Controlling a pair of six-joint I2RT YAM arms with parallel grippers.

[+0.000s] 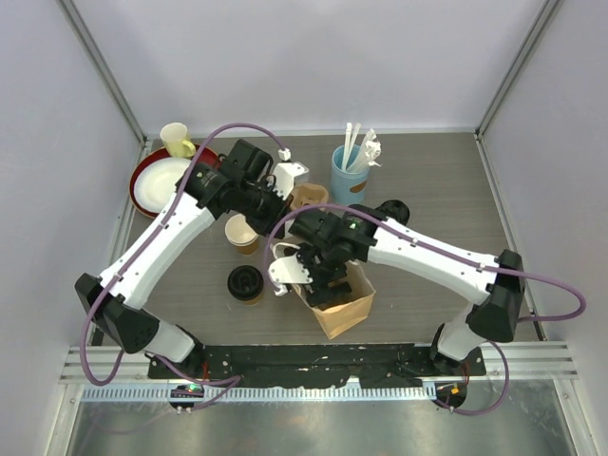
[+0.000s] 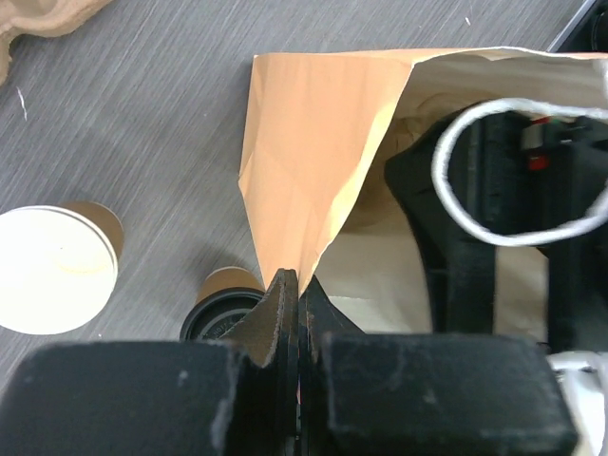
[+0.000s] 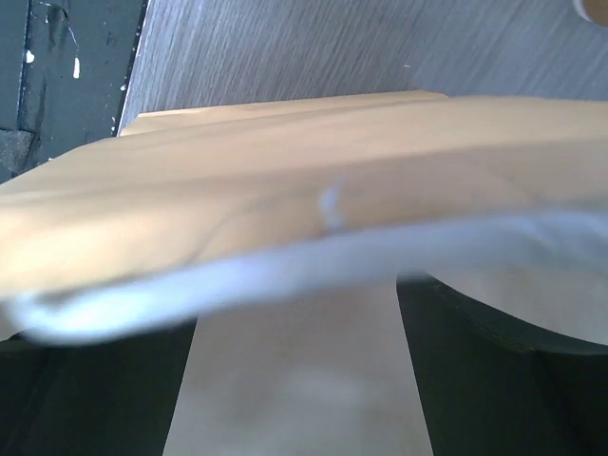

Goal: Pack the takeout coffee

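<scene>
— One capped cup listed; where does it stand?
— Takeout coffee [image 1: 245, 283]: tan paper wall, round black sip lid, upright on the grey wood-grain counter [image 1: 427, 190], toward the front, near the bag [image 1: 344, 309] on its left. Another round black lid shows behind the right arm.
— Bag, description?
— Kraft paper, tan outside, paler within, mouth open, creased at the corner. White twisted cord handle [image 2: 439, 171] loops over the opening.
— Neighbours and room?
— Lidless cup [image 1: 242, 233], white inside, just behind the coffee. Moulded pulp carrier [image 1: 309, 197] farther back. Blue cup of white sticks [image 1: 350, 171] at the rear. Bare counter lies right of the bag.
— Left arm?
— Runs from its base up the left side, then folds in toward the centre. Left gripper [image 2: 297, 285] is pinched closed on the bag's rim corner.
— Right arm?
— Reaches across from the right base. Right gripper [image 3: 299, 323] is down in the bag's mouth, fingers spread wide, gripping nothing that shows.
</scene>
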